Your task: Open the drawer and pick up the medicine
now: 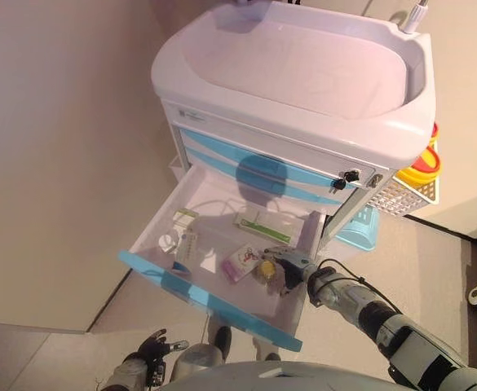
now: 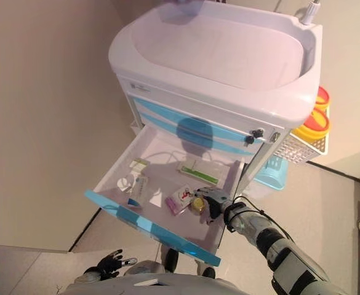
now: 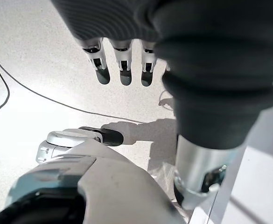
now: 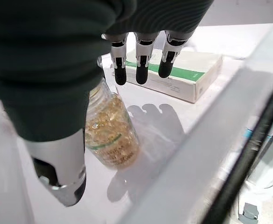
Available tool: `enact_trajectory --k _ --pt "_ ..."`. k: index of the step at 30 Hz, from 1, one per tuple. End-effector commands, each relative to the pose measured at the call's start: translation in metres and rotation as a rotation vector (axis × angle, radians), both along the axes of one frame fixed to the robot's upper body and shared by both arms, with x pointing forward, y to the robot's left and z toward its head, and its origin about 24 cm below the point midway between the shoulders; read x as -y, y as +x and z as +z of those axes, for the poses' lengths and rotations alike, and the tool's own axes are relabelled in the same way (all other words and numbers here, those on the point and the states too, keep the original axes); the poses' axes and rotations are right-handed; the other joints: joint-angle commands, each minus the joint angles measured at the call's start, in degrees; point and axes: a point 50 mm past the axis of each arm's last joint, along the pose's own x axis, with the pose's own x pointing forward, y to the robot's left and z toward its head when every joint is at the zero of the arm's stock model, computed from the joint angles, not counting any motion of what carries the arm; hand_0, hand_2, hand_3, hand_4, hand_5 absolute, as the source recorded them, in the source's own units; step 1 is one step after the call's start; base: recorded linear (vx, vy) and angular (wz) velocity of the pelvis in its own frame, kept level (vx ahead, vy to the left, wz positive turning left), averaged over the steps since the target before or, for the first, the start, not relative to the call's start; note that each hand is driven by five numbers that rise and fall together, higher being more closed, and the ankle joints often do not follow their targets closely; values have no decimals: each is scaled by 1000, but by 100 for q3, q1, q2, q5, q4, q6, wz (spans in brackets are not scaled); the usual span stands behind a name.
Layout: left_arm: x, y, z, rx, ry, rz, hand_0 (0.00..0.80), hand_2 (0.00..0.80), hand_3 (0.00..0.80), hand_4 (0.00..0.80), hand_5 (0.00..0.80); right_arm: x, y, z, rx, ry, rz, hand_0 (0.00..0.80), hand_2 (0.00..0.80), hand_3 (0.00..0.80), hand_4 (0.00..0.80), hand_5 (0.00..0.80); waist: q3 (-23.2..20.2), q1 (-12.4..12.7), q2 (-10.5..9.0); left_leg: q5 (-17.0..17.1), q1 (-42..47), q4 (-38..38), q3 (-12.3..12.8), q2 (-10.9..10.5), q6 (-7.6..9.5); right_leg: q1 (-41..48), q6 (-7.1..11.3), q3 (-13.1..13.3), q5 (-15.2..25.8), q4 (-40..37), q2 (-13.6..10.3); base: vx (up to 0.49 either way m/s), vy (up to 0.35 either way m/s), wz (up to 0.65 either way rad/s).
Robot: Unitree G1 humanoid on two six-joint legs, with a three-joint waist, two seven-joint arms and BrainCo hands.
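The cart's lowest drawer with a blue front stands pulled out. In it stands a clear medicine bottle of yellow capsules, upright. My right hand reaches into the drawer's right part, over the bottle. In the right wrist view the bottle stands between the thumb and the straight fingers, and the hand is open and not closed round it. My left hand hangs low beside the drawer, open and empty, over the floor.
The drawer also holds a white box with a green stripe at the back, a pink and white box left of the bottle, and small white boxes at the left. A white basket with a yellow container hangs on the cart's right.
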Motion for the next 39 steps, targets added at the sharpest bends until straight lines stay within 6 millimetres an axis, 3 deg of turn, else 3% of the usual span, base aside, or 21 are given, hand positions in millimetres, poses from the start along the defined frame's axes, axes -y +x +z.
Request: enact_trajectory --k 1,17,31,32,33,35,39 --pt "8 10 0 14 9 -76 0 0 0 0 0 -11 16 18 96 47 8 0 0 0 0 0 -28 115 -6 -343 -123 53 73 -95 -66 -345 361 -67 110 526 -352 0 0 0" --pt "12 -5 -4 2 15 -106 0 0 0 0 0 -6 20 16 78 41 -39 0 0 0 0 0 -84 280 -41 -319 -136 38 -40 -120 -82 -321 374 -175 111 534 -387 6 -5 5" --pt "11 -2 -4 -2 13 -89 0 0 0 0 0 -9 12 11 74 48 -17 0 0 0 0 0 -97 191 -67 -354 -108 33 17 -106 -79 -356 379 -112 94 565 -394 0 0 0" --pt "11 -2 -4 -2 13 -88 0 0 0 0 0 -10 12 11 76 46 -14 169 169 169 169 169 -96 187 -68 -354 -107 33 21 -106 -79 -356 379 -109 94 565 -394 0 0 0" --pt "12 -2 -4 -2 12 -87 0 0 0 0 0 -10 12 11 79 44 -14 408 408 408 408 408 -94 183 -68 -356 -104 33 24 -105 -80 -356 379 -108 93 567 -397 0 0 0" --pt "12 -2 -4 -5 11 -85 0 0 0 0 0 -8 11 11 118 29 -12 800 800 800 800 800 -108 168 -66 -359 -96 27 32 -106 -81 -356 381 -104 94 565 -398 0 0 0" --pt "12 -2 -4 -10 9 -78 0 0 0 0 0 -7 9 9 109 34 -20 800 800 800 800 800 -118 134 -54 -368 -85 25 53 -102 -80 -361 385 -88 88 574 -401 0 0 0"
